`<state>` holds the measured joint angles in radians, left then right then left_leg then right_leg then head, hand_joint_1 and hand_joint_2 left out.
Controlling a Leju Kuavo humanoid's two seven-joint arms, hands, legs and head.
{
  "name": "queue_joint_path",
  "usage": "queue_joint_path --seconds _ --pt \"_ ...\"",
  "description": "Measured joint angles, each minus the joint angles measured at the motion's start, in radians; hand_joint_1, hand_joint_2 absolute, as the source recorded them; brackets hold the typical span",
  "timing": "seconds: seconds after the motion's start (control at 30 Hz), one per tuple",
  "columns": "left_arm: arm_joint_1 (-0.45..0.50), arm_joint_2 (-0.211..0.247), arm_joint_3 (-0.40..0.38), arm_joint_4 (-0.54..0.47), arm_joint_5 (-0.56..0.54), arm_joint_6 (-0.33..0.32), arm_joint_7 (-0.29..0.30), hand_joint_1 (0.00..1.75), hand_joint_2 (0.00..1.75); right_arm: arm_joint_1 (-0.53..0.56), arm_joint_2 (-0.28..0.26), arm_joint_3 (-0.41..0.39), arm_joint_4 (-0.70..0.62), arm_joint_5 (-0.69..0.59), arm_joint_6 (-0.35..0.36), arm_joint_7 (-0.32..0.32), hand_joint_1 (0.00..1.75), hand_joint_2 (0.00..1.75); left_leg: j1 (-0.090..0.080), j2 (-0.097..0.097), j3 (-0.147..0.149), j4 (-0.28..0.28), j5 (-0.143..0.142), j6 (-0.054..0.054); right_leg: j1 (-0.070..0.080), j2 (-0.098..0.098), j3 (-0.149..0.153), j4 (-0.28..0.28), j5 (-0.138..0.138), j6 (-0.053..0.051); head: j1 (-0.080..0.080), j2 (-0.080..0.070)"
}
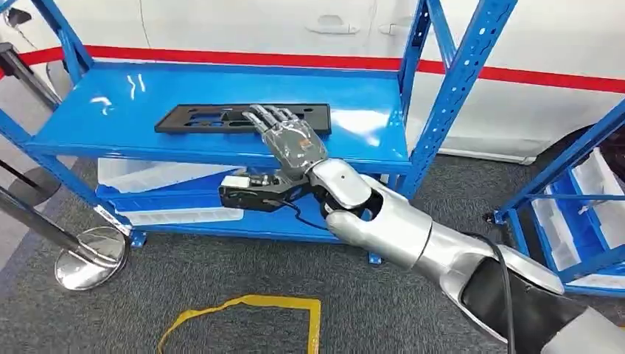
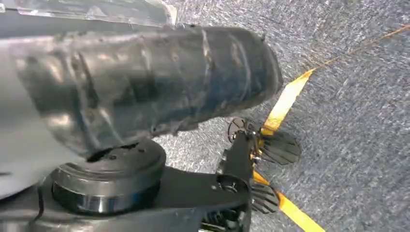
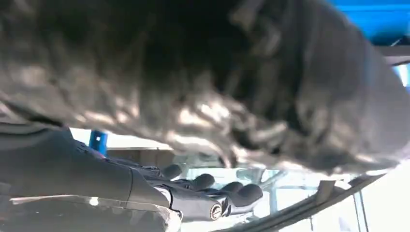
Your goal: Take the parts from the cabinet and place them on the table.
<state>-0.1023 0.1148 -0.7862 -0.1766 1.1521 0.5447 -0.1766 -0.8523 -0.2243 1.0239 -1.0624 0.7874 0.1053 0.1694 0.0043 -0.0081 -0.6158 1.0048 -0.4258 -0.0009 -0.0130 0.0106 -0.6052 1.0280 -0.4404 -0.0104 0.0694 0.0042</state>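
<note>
Fingers [image 1: 269,116] of right hand [image 1: 289,140] are held above black part [image 1: 199,118].

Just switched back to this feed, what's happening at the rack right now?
The robot's right hand is stretched over the top shelf of the blue metal rack, its fingers held above the flat black slotted plastic part. The part still lies flat on the shelf, not lifted, and a firm grip cannot be confirmed. The left hand hangs low over grey carpet with yellow tape.
</note>
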Motion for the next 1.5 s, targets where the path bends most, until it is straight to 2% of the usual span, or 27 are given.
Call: queue_joint_path --seconds 0.07,0.13,0.2,0.23,0.27,0.33,0.4,0.43,0.53,0.6,0.67,0.73,0.77,0.83,0.9,0.93,0.97,1.07,1.1,1.13,1.23,1.27,1.3,1.33,1.4,1.43,1.5 --pt "0.003 0.0 0.0 0.0 0.0 0.001 0.004 0.0 0.0 -0.001 0.001 0.0 -0.003 0.0 0.0 0.0 0.0 0.0 0.003 0.001 0.005 -0.01 0.004 0.012 0.003 0.001 0.005 -0.008 0.001 0.014 0.0 0.0" --pt "0.003 -0.001 0.0 0.0 0.0 0.001 0.005 0.0 0.0 -0.004 0.001 0.0 -0.005 0.0 0.002 0.0 0.0 0.0 0.01 0.003 0.017 -0.024 0.009 0.022 0.001 -0.004 -0.018 0.043 -0.035 0.018 0.003 0.0" --pt "0.002 -0.001 0.0 0.0 -0.001 0.001 0.005 0.0 0.0 -0.003 0.001 0.0 -0.005 0.0 0.008 0.0 0.0 0.0 0.009 0.004 0.017 -0.023 0.008 0.029 0.0 -0.004 -0.095 0.199 -0.108 0.021 0.005 0.0" --pt "0.001 -0.001 0.0 0.0 -0.001 0.001 0.005 0.0 0.0 0.002 0.001 0.0 -0.005 0.0 0.009 0.0 0.0 0.0 0.008 0.003 0.017 -0.023 0.006 0.031 0.0 -0.004 -0.133 0.27 -0.131 0.023 0.006 0.0" --pt "0.001 -0.001 0.0 0.0 -0.001 0.001 0.005 0.0 0.0 0.006 0.003 0.001 -0.005 0.0 0.011 0.0 0.0 0.0 0.008 0.002 0.017 -0.02 0.004 0.031 0.0 -0.005 -0.153 0.302 -0.129 0.023 0.006 0.0" --pt "0.003 -0.001 0.0 0.0 -0.003 0.001 0.005 0.0 0.0 0.006 0.013 0.002 -0.005 0.0 0.015 -0.003 0.0 0.0 0.008 -0.002 0.019 -0.012 -0.002 0.029 0.0 -0.005 -0.123 0.226 -0.064 0.021 0.007 0.0" --pt "0.003 -0.003 -0.001 0.0 -0.004 -0.001 0.0 0.0 0.0 -0.002 0.037 0.003 -0.004 0.003 0.02 -0.014 0.0 0.0 0.009 -0.005 0.019 0.001 -0.014 0.02 0.001 -0.005 -0.039 0.045 0.026 0.01 0.007 0.0" --pt "0.002 -0.004 -0.001 0.0 -0.005 -0.002 -0.002 0.0 0.0 -0.005 0.054 0.006 -0.002 0.004 0.021 -0.015 0.0 0.0 0.005 -0.003 0.013 0.006 -0.018 0.013 0.004 -0.005 -0.023 0.023 0.004 0.003 0.005 0.0" --pt "-0.003 -0.004 -0.001 0.0 -0.005 -0.002 -0.004 0.0 0.0 -0.006 0.09 0.016 0.002 0.005 0.027 -0.015 0.0 0.0 0.006 -0.002 0.012 0.005 -0.018 0.0 0.011 -0.003 -0.026 0.017 0.006 -0.006 0.005 0.0" --pt "-0.001 -0.002 -0.001 0.0 -0.005 -0.002 -0.004 0.0 0.0 -0.013 0.105 0.02 0.005 0.005 0.027 -0.015 0.0 0.0 0.008 -0.002 0.007 0.01 -0.028 -0.012 0.001 -0.007 -0.018 0.005 0.012 -0.018 0.006 0.0" --pt "-0.001 -0.004 -0.002 0.0 -0.006 -0.003 -0.006 0.0 0.0 -0.022 0.124 0.024 0.008 0.009 0.025 -0.036 0.0 0.0 0.009 0.002 -0.03 0.1 -0.078 -0.023 0.0 -0.007 -0.015 0.003 0.011 -0.028 -0.001 0.0" --pt "-0.003 -0.005 -0.003 0.0 -0.01 -0.003 -0.006 0.0 0.0 -0.026 0.156 0.036 0.017 0.02 0.026 -0.048 0.0 0.0 0.013 0.002 -0.117 0.264 -0.144 -0.032 0.002 -0.006 -0.014 0.003 0.009 -0.031 -0.001 0.0" --pt "-0.003 -0.005 -0.004 0.0 -0.011 -0.003 -0.006 0.0 0.0 -0.027 0.17 0.043 0.023 0.024 0.026 -0.05 0.0 0.0 0.013 0.002 -0.144 0.309 -0.149 -0.034 0.002 -0.006 -0.014 0.004 0.008 -0.031 -0.001 0.0" --pt "-0.003 -0.005 -0.008 0.0 -0.012 -0.001 -0.005 0.0 0.0 -0.033 0.2 0.058 0.039 0.033 0.026 -0.055 0.0 0.0 0.013 0.002 -0.131 0.258 -0.093 -0.033 0.002 -0.005 -0.009 0.004 0.004 -0.032 -0.001 0.0" --pt "-0.003 -0.005 -0.01 0.0 -0.013 0.0 -0.002 0.0 0.0 -0.051 0.235 0.071 0.056 0.04 0.026 -0.061 0.0 0.0 0.013 0.002 -0.047 0.079 0.003 -0.025 0.002 -0.003 0.0 0.004 -0.002 -0.028 -0.001 0.0" --pt "-0.005 -0.004 -0.01 0.0 -0.013 0.0 0.0 0.0 0.0 -0.065 0.255 0.079 0.066 0.042 0.026 -0.068 0.0 0.0 0.01 0.004 -0.017 0.009 0.009 -0.019 0.003 -0.003 0.001 0.003 -0.004 -0.025 0.0 0.0" --pt "-0.006 -0.005 -0.011 0.0 -0.013 0.0 0.003 0.0 0.0 -0.078 0.275 0.086 0.079 0.042 0.026 -0.076 0.0 0.0 0.002 0.003 -0.005 -0.006 0.005 -0.013 0.008 0.0 -0.004 0.007 -0.005 -0.019 0.0 0.0" --pt "-0.003 -0.005 -0.013 0.0 -0.01 0.0 0.006 0.0 0.0 -0.095 0.33 0.106 0.12 0.047 0.026 -0.095 0.0 0.0 0.0 0.001 -0.006 -0.004 0.004 -0.002 0.005 0.0 0.002 -0.002 -0.005 -0.004 0.001 0.0" --pt "-0.003 -0.006 -0.013 0.0 -0.01 0.0 0.006 0.0 0.0 -0.104 0.348 0.11 0.132 0.049 0.025 -0.099 0.0 0.0 0.014 0.002 0.004 -0.019 0.01 0.007 0.01 -0.001 -0.002 0.004 -0.014 0.004 0.002 0.0" --pt "-0.003 -0.011 -0.013 0.0 -0.008 0.0 0.008 0.0 0.0 -0.115 0.364 0.114 0.144 0.052 0.024 -0.105 0.0 0.0 0.011 0.002 0.008 -0.023 0.011 0.009 0.008 -0.003 -0.011 0.028 -0.029 0.007 0.002 0.0" --pt "-0.004 -0.011 -0.013 0.0 -0.007 0.001 0.013 0.0 0.0 -0.137 0.41 0.13 0.181 0.056 0.023 -0.118 0.0 0.0 0.011 0.004 0.012 -0.023 0.007 0.02 0.008 -0.006 -0.113 0.24 -0.131 0.009 0.004 0.0" --pt "-0.004 -0.012 -0.013 0.0 -0.007 0.002 0.013 0.0 0.0 -0.137 0.421 0.134 0.195 0.056 0.023 -0.121 0.0 0.0 0.011 0.003 0.012 -0.021 0.005 0.022 0.007 -0.005 -0.147 0.301 -0.146 0.01 0.006 0.0" --pt "-0.003 -0.014 -0.013 0.0 -0.006 0.002 0.014 0.0 0.0 -0.138 0.436 0.138 0.207 0.056 0.023 -0.122 0.0 0.0 0.011 0.002 0.013 -0.019 0.002 0.021 0.006 -0.006 -0.159 0.315 -0.135 0.01 0.005 0.0" --pt "-0.002 -0.016 -0.013 0.0 -0.004 0.002 0.014 0.0 0.0 -0.141 0.451 0.143 0.219 0.056 0.023 -0.126 0.0 0.0 0.011 0.0 0.014 -0.015 -0.002 0.02 0.005 -0.006 -0.146 0.278 -0.1 0.008 0.006 0.0" --pt "-0.001 -0.021 -0.013 0.0 -0.005 0.002 0.015 0.0 0.0 -0.154 0.477 0.152 0.237 0.056 0.027 -0.128 0.0 0.0 0.011 -0.003 0.019 -0.004 -0.013 0.015 0.006 -0.006 -0.07 0.114 -0.005 0.0 0.006 0.0" --pt "-0.001 -0.025 -0.014 0.0 -0.006 0.002 0.017 0.0 0.0 -0.159 0.488 0.153 0.242 0.054 0.036 -0.124 0.0 0.0 0.012 -0.004 0.02 0.001 -0.019 0.011 0.008 -0.005 -0.039 0.036 0.017 -0.009 0.005 0.0" --pt "-0.002 -0.028 -0.014 0.0 -0.011 0.002 0.021 0.0 0.0 -0.169 0.505 0.167 0.253 0.042 0.059 -0.114 0.0 0.0 0.006 -0.005 0.013 0.007 -0.022 0.0 0.012 -0.005 -0.023 0.021 0.004 -0.014 0.004 0.0"
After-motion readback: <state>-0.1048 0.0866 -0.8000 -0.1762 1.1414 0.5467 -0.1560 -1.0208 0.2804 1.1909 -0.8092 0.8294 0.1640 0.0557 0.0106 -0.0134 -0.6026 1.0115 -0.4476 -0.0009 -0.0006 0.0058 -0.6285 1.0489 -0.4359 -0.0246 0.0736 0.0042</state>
